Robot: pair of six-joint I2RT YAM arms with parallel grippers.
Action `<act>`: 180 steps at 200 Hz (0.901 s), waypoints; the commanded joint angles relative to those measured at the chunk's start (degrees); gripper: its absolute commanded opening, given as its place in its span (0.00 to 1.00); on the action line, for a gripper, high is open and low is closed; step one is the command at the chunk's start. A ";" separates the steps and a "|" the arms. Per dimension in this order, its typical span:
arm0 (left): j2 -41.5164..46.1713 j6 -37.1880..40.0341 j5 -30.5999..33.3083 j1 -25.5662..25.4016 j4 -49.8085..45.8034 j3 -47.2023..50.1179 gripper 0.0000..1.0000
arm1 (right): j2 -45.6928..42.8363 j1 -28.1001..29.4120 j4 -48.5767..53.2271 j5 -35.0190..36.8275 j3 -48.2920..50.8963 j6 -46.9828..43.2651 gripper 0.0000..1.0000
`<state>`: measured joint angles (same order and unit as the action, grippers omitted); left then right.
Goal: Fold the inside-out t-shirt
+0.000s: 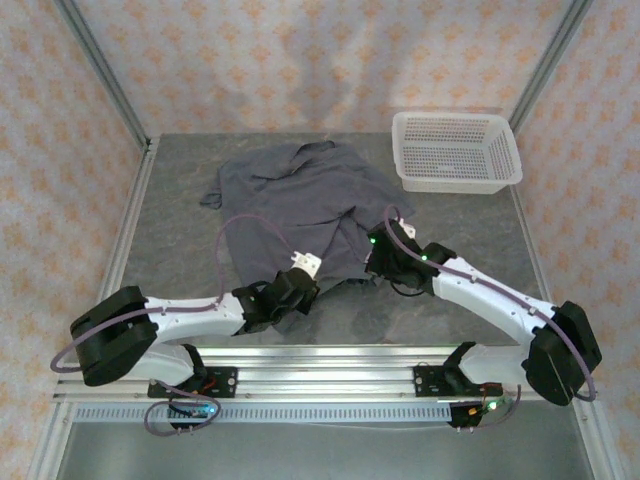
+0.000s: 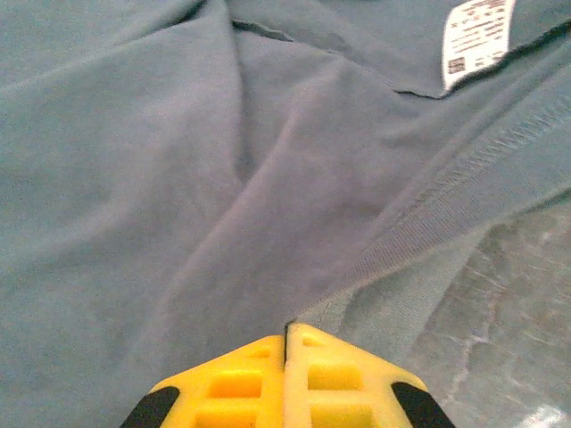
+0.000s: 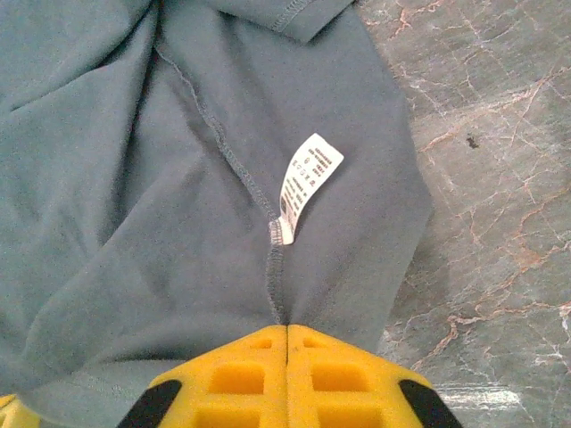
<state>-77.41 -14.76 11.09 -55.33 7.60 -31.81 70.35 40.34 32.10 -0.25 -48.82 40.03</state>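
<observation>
Grey marbled table (image 1: 170, 250): the left gripper (image 2: 286, 330) is pinched shut on the hem and the right gripper (image 3: 286, 332) on the labelled seam of the inside-out t-shirt (image 1: 300, 190), crumpled mid-table. Likely the grasping step; next, lift evenly and spread.

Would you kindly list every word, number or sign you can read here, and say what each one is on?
White label sewn to the t-shirt seam, right wrist view: rows of small print, too blurred to read.
White label in the left wrist view, perhaps the same one: print also too small to read.
No other text can be seen.
</observation>
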 commanded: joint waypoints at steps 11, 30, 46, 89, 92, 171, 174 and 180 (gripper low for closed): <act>3.71 -3.68 -3.81 1.96 -3.54 -1.71 0.00 | -2.22 2.19 -3.46 -0.28 2.77 -4.56 0.22; 6.06 -5.34 -7.10 4.87 -4.07 -2.78 0.00 | -8.11 7.19 -11.08 0.53 6.76 -6.86 0.27; 7.44 -7.09 -11.72 7.87 -4.17 -3.72 0.00 | -9.80 11.50 -20.07 -0.88 10.70 -10.69 0.40; 9.81 -7.69 -19.70 11.30 -4.32 -5.40 0.00 | -0.13 17.44 -35.66 2.84 14.04 -29.25 0.72; 10.01 -7.92 -19.95 11.36 -4.42 -5.49 0.00 | 0.93 17.41 -36.41 3.19 13.83 -30.40 0.72; 21.15 -6.42 -17.78 11.73 -9.64 -3.40 0.00 | 9.51 17.59 -50.55 18.60 12.19 -38.49 0.00; 21.35 -6.11 -17.21 11.74 -9.81 -3.04 0.00 | 8.80 17.57 -50.05 17.99 12.29 -37.97 0.00; 21.66 -5.37 -16.57 11.74 -9.84 -2.23 0.03 | 7.40 17.60 -48.78 16.84 12.42 -36.64 0.00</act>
<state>-58.02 -22.41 -9.23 -44.10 0.71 -35.83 82.54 57.71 -15.35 15.68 -35.57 2.74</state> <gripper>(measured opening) 0.039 0.036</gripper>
